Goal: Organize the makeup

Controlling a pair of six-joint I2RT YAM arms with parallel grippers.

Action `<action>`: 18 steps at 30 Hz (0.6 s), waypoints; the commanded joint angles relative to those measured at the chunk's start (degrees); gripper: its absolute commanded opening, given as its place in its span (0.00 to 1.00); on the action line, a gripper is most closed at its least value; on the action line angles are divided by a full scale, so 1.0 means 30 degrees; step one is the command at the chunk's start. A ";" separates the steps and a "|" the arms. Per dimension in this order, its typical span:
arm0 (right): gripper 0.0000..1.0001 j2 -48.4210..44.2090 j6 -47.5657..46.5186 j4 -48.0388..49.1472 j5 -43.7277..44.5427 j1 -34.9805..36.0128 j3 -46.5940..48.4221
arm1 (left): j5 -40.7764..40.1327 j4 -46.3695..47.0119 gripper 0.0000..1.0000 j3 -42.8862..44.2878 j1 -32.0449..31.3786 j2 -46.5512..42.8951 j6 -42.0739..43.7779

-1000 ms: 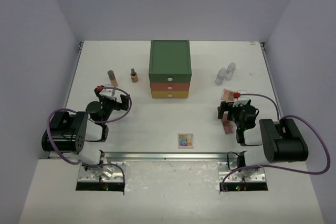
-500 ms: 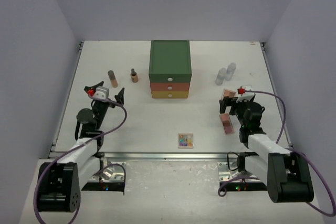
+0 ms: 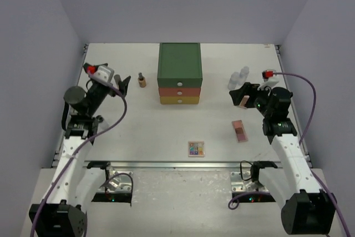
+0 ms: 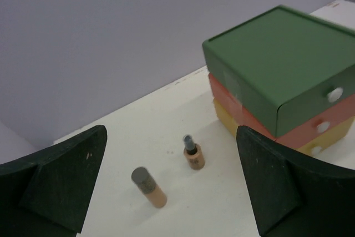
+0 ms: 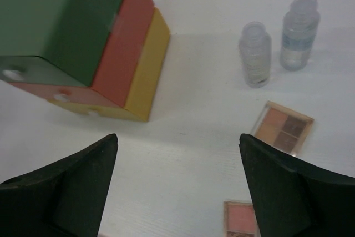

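Observation:
A square multicolour eyeshadow palette (image 3: 196,149) lies near the front centre. A pink compact (image 3: 239,131) lies at the right, also in the right wrist view (image 5: 240,218). A tan four-shade compact (image 5: 283,127) lies behind it. Two clear bottles (image 3: 239,76) (image 5: 255,54) stand at the back right. A peach tube with a grey cap (image 4: 148,187) and a small peach bottle with a dark cap (image 4: 193,154) (image 3: 142,80) stand left of the box. My left gripper (image 3: 121,81) (image 4: 171,137) is open and empty above the tube. My right gripper (image 3: 241,95) (image 5: 177,137) is open and empty above the compacts.
The green, orange and yellow three-drawer box (image 3: 179,81) stands at the back centre with its drawers shut, and shows in both wrist views (image 4: 283,76) (image 5: 83,37). Grey walls close in the table at the left, back and right.
Both arms have unfolded and lifted. The left gripper moved back and left toward the tubes, the right gripper back over the compacts. Both stayed open and empty.

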 commanded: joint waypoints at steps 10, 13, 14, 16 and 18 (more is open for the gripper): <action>0.49 0.3712 0.3729 -0.7788 1.2820 0.9025 0.9527 | 0.3075 -1.2416 0.95 1.5919 -0.1821 1.2231 -0.3273; 0.52 0.5786 0.5007 -0.8771 1.4723 1.1830 1.1208 | 0.2603 -1.3992 0.91 1.7629 -0.2241 1.3849 -0.3357; 0.53 0.5868 0.5333 -0.9350 1.4766 1.2447 1.1880 | 0.2445 -1.4421 0.91 1.8242 -0.2273 1.4370 -0.3459; 0.53 0.8538 0.5738 -1.0976 1.6060 1.4607 1.3567 | 0.1936 -1.5363 0.90 2.0279 -0.2330 1.6093 -0.4237; 0.54 0.9541 0.6163 -1.1179 1.6659 1.5436 1.4781 | 0.1907 -1.5619 0.90 2.0854 -0.2387 1.6610 -0.4552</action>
